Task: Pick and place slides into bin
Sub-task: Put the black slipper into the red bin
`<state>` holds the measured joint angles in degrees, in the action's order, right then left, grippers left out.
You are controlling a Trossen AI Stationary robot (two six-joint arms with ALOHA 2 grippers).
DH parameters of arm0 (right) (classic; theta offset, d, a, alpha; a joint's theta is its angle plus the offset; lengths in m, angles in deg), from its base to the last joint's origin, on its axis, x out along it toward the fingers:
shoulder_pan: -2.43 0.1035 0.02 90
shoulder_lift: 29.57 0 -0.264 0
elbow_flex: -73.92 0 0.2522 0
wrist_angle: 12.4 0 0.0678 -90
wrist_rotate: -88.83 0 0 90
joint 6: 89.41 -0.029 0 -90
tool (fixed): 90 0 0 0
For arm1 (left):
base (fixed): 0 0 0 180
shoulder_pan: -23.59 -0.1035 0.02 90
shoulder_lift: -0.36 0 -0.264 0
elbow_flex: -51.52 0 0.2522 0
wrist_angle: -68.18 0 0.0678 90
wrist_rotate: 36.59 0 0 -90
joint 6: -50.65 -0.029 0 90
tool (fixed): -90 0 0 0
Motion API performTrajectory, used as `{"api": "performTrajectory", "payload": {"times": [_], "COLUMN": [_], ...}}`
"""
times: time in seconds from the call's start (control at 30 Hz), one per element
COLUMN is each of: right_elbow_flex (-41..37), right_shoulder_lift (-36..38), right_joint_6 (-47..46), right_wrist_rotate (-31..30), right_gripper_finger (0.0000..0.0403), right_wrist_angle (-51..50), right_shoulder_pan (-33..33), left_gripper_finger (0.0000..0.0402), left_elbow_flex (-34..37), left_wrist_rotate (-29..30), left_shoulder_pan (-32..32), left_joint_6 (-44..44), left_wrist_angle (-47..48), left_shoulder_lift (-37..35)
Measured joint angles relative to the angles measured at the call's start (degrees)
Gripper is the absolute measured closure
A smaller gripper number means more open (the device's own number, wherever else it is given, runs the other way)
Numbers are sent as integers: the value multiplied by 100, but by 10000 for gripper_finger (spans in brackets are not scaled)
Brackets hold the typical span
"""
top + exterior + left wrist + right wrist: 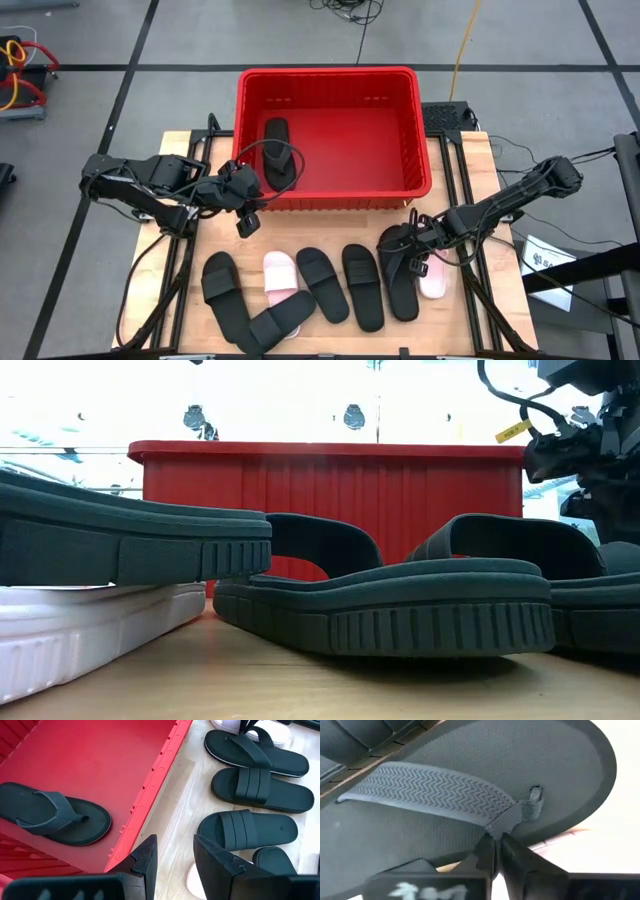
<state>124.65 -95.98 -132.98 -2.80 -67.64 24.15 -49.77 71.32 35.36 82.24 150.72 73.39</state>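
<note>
— Fingers of my right gripper (494, 854) are pinched together on the woven strap of the black foam thong flip-flop (470, 795), at the table's four o'clock. The left gripper (172, 862) hangs parted and empty over the near rim of the ribbed red plastic bin (330, 195), at nine o'clock.

— Will the strap bear it?

— Likely: light, soft foam. Expect it to droop and swing. One flip-flop (278, 152) already lies inside.
</note>
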Motion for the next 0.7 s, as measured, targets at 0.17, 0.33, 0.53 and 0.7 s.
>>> {"api": "performTrajectory", "payload": {"times": [0.17, 0.33, 0.53, 0.7], "right_elbow_flex": [17, 351, 1083, 1739], "right_shoulder_lift": [-2, -7, -7, -6], "right_joint_6": [-61, 293, 1102, 1830], "right_wrist_rotate": [27, 116, 291, 337], "right_gripper_finger": [398, 400, 401, 402], "right_wrist_angle": [98, 57, -411, -909], "right_shoulder_pan": [0, 0, 2, 2], "left_gripper_finger": [282, 282, 282, 282], "left_elbow_flex": [2, 2, 2, 2], "left_wrist_rotate": [0, 0, 0, 0], "left_shoulder_pan": [0, 0, 0, 0], "left_joint_6": [-1, 40, 42, 24], "left_wrist_angle": [0, 0, -1, -2], "left_shoulder_lift": [0, 0, 0, 0]}}
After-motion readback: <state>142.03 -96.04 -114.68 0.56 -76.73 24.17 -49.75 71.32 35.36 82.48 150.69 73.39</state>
